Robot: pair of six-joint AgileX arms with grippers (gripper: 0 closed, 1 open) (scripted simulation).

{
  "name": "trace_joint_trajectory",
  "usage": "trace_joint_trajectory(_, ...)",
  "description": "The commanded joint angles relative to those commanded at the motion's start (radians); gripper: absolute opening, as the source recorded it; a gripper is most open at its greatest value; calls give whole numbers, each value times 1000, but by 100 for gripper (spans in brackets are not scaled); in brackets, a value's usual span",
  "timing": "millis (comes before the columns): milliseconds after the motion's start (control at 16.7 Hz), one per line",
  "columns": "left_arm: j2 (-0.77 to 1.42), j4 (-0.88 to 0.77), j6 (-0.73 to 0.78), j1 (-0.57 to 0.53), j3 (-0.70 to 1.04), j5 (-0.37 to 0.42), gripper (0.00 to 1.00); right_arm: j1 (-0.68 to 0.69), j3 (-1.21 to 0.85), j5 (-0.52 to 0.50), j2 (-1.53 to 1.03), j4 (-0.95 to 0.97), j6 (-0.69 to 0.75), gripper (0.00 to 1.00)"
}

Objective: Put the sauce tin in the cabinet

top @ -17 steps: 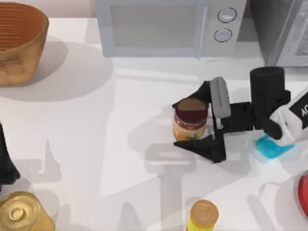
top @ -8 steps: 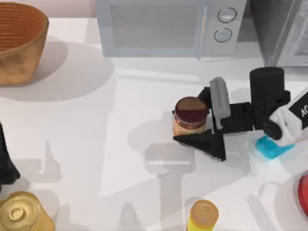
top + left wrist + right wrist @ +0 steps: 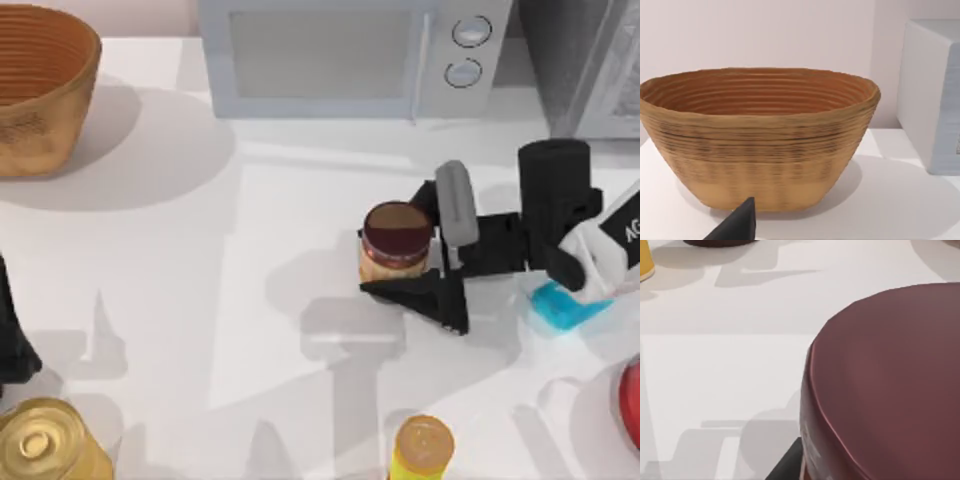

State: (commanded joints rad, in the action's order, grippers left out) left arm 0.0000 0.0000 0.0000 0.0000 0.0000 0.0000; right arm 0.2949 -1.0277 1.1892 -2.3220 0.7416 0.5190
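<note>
The cabinet [image 3: 585, 60] is sitting at the table's [image 3: 200, 300] far right corner, next to the microwave [image 3: 350, 55]. We're pinching the sauce tin [image 3: 396, 243] with our right gripper [image 3: 405, 248], one finger on each side, right of the table's centre. It's standing upright, long axis vertical, maroon top facing up.

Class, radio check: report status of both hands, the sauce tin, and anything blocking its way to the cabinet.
Right hand shut on sauce tin, mid-table. Left hand parked at table's left edge. Cabinet at back right; microwave beside it, no obstacle between.
</note>
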Motion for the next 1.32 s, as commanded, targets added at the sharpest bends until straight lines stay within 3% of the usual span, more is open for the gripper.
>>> trace_joint_trajectory(480,0,0,0,0,0,0,100,-7,-8,0,28,-32,-2,0)
trace_joint_trajectory(1080,0,0,0,0,0,0,100,-10,-99,6,364,-448,-3,0)
trace_joint_trajectory(1320,0,0,0,0,0,0,100,-3,-113,6,420,-529,-1,0)
